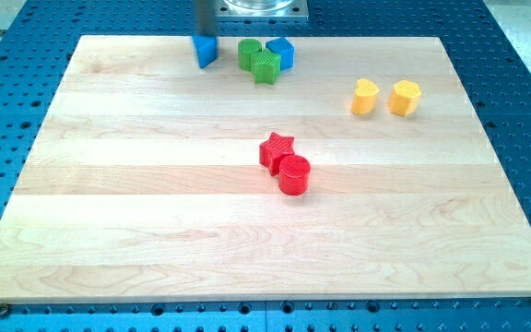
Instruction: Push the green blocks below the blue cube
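— At the view's top, where are the greens?
— Green cylinder point(248, 53) and green star-shaped block point(265, 66) touch the blue cube point(281, 52) — my tip point(205, 37), holding nothing, meets the blue triangular block point(206, 50).

no readable text, no labels, no brands, no numbers, no signs anywhere

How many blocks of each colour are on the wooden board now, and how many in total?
Blue: 2, a triangular block and a cube
Green: 2, a cylinder and a star
Yellow: 2
Red: 2, a star and a cylinder
Total: 8
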Tool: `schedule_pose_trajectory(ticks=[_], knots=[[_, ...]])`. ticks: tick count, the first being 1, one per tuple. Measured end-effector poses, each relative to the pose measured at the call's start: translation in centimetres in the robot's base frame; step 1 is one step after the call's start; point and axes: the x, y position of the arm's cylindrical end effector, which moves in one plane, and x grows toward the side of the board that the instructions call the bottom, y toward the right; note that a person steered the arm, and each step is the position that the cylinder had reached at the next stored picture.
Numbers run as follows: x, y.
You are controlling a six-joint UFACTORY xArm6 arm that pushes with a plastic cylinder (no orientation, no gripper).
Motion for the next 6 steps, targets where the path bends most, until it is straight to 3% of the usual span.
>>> schedule_pose_trajectory(ticks=[1,2,4,6], knots=[[-2.0,2.6],[-0.2,7.1],[8.4,9.3],[6.9,14.4]])
